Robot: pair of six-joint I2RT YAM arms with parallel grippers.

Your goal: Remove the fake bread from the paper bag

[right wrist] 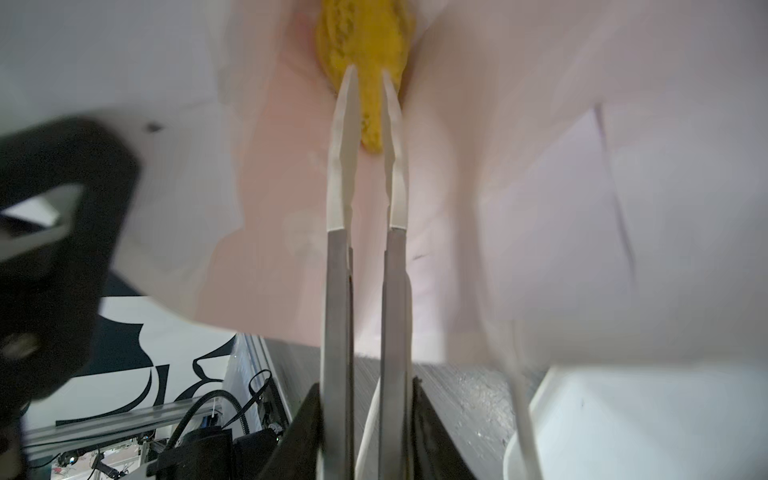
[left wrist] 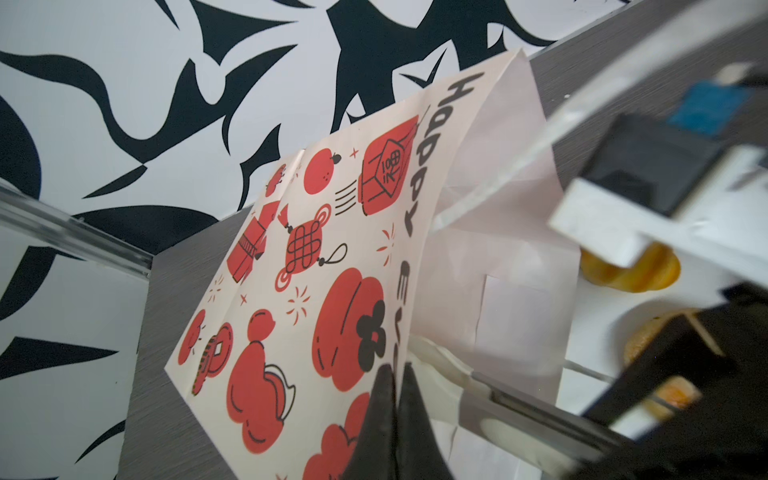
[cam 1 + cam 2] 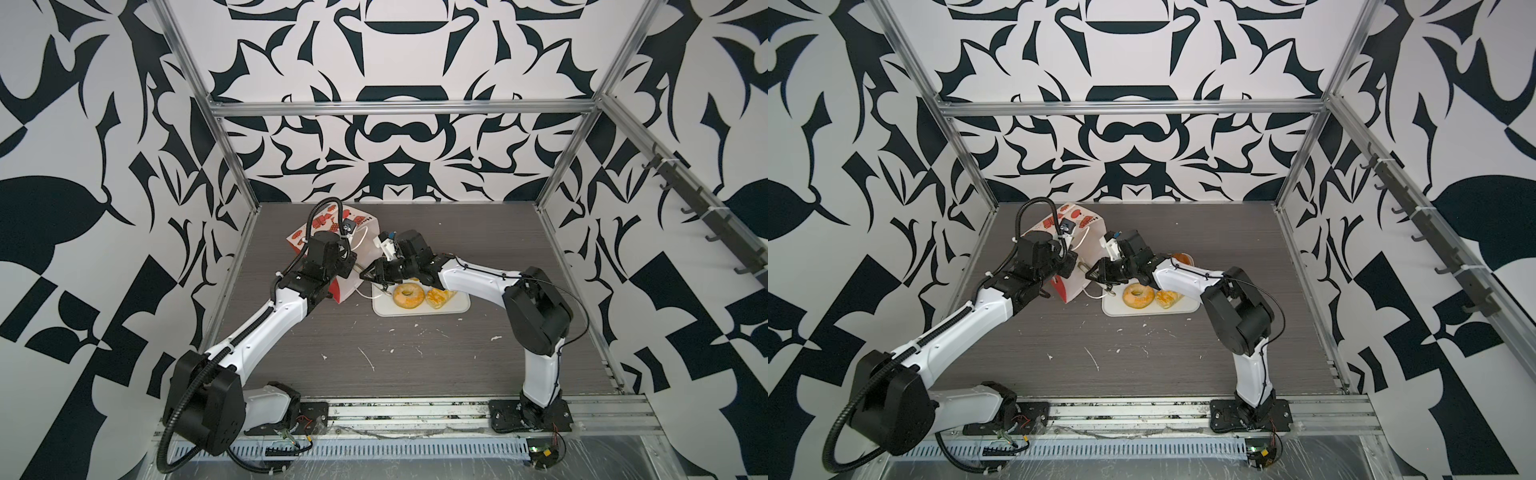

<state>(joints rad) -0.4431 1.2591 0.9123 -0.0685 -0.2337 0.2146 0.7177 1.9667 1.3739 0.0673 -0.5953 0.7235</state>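
**A:** What lies nearest on the table (image 3: 415, 365)?

**B:** Bare grey wood-grain board between the two arm bases, with a few white scraps (image 3: 368, 359) on it. Past that comes the white tray (image 3: 415, 311).

**A:** What is on the tray?

**B:** In both top views a ring doughnut (image 3: 398, 300) sits toward its left side. A yellow-orange pastry (image 3: 439, 297) lies just beside the doughnut on the right. In a top view an orange-brown piece (image 3: 1179, 257) peeks out behind the right forearm at the tray's far end.

**A:** And the paper bag?

**B:** The paper bag (image 3: 368, 232) is just left of the tray, tipped over. Its open mouth is turned toward the tray and its red-printed face is up and to the left. I cannot tell whether it rests on the table or is lifted.

**A:** The left gripper?

**B:** The left gripper (image 2: 397, 370) is clenched on the bag's paper at the edge of the mouth. The left wrist view shows its black fingers pressed together with the printed sheet between them.

**A:** The right one?

**B:** The right gripper (image 1: 369, 74) reaches across the middle and into the mouth. The right wrist view shows its long thin fingers (image 1: 340, 166) inside the bag. They are nipped on the narrow end of a yellow croissant (image 1: 361, 33), which lies deep in the bag against the paper.

**A:** And beyond?

**B:** The black-and-white patterned wall (image 3: 395, 145).
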